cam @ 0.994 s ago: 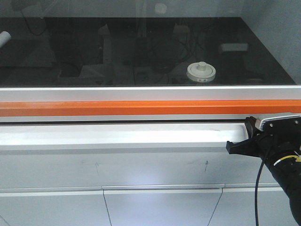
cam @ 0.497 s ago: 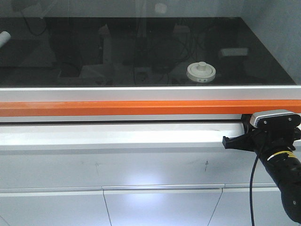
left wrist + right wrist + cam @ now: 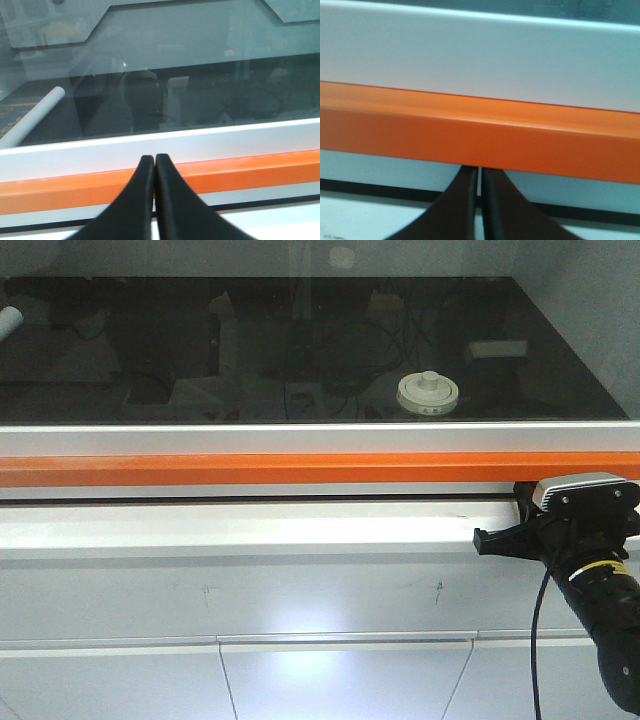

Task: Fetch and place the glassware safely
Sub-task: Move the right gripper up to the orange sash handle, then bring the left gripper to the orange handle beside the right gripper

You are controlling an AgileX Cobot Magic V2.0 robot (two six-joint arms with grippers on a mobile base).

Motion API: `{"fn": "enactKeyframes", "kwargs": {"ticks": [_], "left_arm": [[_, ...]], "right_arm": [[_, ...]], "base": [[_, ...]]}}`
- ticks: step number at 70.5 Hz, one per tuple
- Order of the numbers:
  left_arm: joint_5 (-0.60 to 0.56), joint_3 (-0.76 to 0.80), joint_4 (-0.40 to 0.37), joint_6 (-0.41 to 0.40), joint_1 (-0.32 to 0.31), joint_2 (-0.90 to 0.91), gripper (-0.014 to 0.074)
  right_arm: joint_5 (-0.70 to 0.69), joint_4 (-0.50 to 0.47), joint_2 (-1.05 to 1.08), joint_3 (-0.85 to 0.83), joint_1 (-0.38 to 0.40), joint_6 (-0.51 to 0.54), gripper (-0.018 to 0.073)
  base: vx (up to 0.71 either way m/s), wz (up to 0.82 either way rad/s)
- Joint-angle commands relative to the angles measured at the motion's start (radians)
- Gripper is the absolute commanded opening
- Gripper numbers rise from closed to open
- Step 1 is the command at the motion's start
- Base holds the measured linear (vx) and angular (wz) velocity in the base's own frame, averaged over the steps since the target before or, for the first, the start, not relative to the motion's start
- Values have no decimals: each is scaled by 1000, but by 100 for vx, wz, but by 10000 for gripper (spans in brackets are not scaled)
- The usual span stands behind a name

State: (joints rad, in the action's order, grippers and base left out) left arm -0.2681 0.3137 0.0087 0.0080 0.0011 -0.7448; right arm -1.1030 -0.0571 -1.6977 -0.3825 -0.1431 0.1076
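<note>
The small squat clear glass jar [image 3: 428,397], capped by a wide cream-white round lid [image 3: 428,388] with a central knob, shows only in the front-facing view. It stands on a glossy black surface [image 3: 300,350], right of centre in the upper half of the frame. Below it, a white frame rail [image 3: 300,438] and a long orange strip [image 3: 250,469] cross the full width, with a white ledge [image 3: 250,525] beneath them.

At the lower right, the black right gripper [image 3: 482,539], topped by a grey camera housing [image 3: 580,492], points forward at the orange strip, well apart from the jar. From this angle its fingers read as one dark wedge. The right wrist view is clearer: the two fingers lie pressed together, gripping nothing, with their tips just under the orange strip.

The left gripper [image 3: 154,160] appears only in its own wrist view, at low centre. It is clenched and empty in front of the orange strip. At the left of that view, a pale grey tube [image 3: 35,116] lies on the dark surface. The front view shows only its white end at the upper left edge.
</note>
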Motion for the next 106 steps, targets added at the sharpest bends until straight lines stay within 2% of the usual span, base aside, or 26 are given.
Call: {"fn": "enactKeyframes", "kwargs": {"ticks": [1, 28, 40, 46, 69, 78, 91, 106], "left_arm": [[-197, -14, -9, 0, -8, -27, -7], [-400, -22, 2, -8, -8, -312, -7], [-524, -22, 82, -8, -8, -430, -7], [-583, -22, 104, -41, -8, -486, -7], [-659, -22, 102, -54, -8, -648, -7], [-749, -22, 82, -48, -8, -712, -7], [-885, -22, 10, -44, -7, -796, -7], [-926, -22, -20, -41, -6, -867, -7]], "right_arm": [[-133, 9, 26, -20, 0, 11, -1], [-133, 9, 26, -20, 0, 11, -1], [-133, 9, 26, -20, 0, 11, -1], [-133, 9, 26, -20, 0, 11, -1], [-133, 9, 26, -20, 0, 11, -1], [-133, 9, 26, -20, 0, 11, -1], [-133, 9, 26, -20, 0, 11, -1], [-126, 9, 26, -20, 0, 11, -1]], "base": [[0, 0], [0, 0], [0, 0], [0, 0], [0, 0], [0, 0], [0, 0], [0, 0]]}}
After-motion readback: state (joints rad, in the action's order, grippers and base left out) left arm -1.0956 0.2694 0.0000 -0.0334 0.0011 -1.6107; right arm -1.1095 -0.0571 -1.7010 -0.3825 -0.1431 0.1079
